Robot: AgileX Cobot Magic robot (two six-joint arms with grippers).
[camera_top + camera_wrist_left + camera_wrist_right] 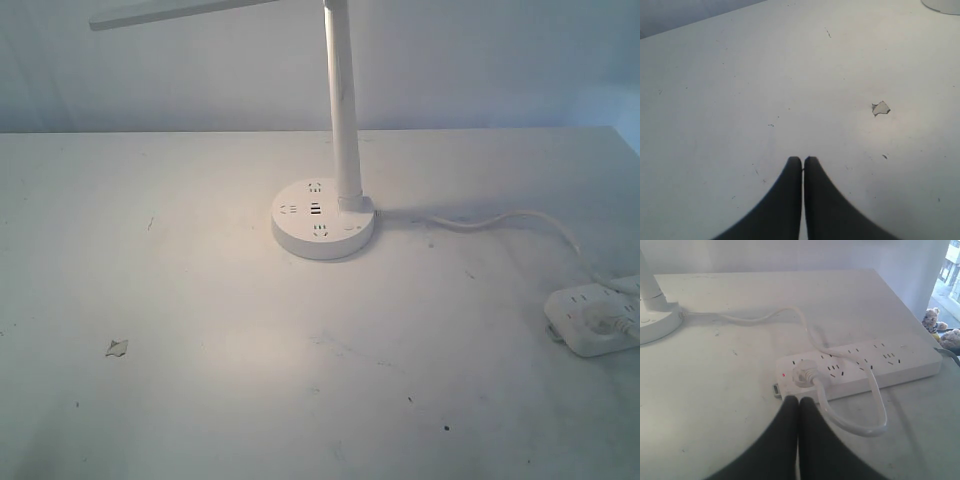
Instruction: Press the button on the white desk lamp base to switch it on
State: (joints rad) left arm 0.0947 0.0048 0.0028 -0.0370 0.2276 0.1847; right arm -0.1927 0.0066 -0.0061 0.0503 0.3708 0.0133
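The right gripper [799, 401] is hovering just short of the strip [880, 360], jaws pressing together on nothing. The base [657, 322] is lying ahead of it and off to the left, at the cord's far end, its stem [647, 282] cut off. The left gripper [802, 161] is also sitting closed and empty, with only a sliver of base rim showing far ahead. The button [351, 227] is barely showing beside the stem's foot, probably favouring the right arm.

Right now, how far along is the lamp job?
Likely done: a warm glow lies on the table in front of the white desk lamp base. In hand: nothing; left pincer and right pincer are shut, away from the base. Left: nothing visible.
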